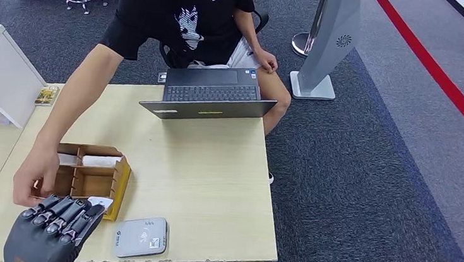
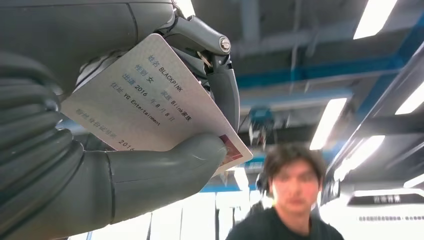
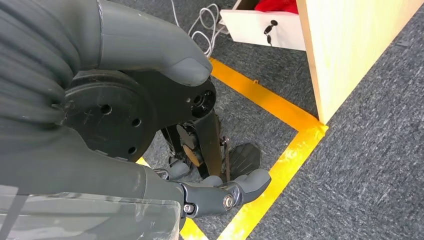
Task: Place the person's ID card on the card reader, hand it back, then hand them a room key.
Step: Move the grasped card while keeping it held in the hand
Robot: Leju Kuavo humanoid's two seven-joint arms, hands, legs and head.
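Observation:
My left hand [image 1: 49,230] is raised at the table's front left corner and holds the white ID card [image 2: 150,95] between thumb and fingers, printed side facing the wrist camera. A corner of the card [image 1: 101,202] pokes out beyond my fingers. The person's hand [image 1: 30,180] reaches in just beside my left hand, close to the card; whether it touches the card I cannot tell. The grey card reader [image 1: 141,237] lies flat to the right of my hand. My right hand [image 3: 115,115] hangs beside the table, fingers apart, holding nothing.
A wooden divided box [image 1: 95,179] holding white cards [image 1: 101,161] stands behind my left hand. An open laptop [image 1: 210,94] sits at the table's far edge in front of the seated person [image 1: 182,19]. A white side desk [image 1: 0,73] adjoins on the left.

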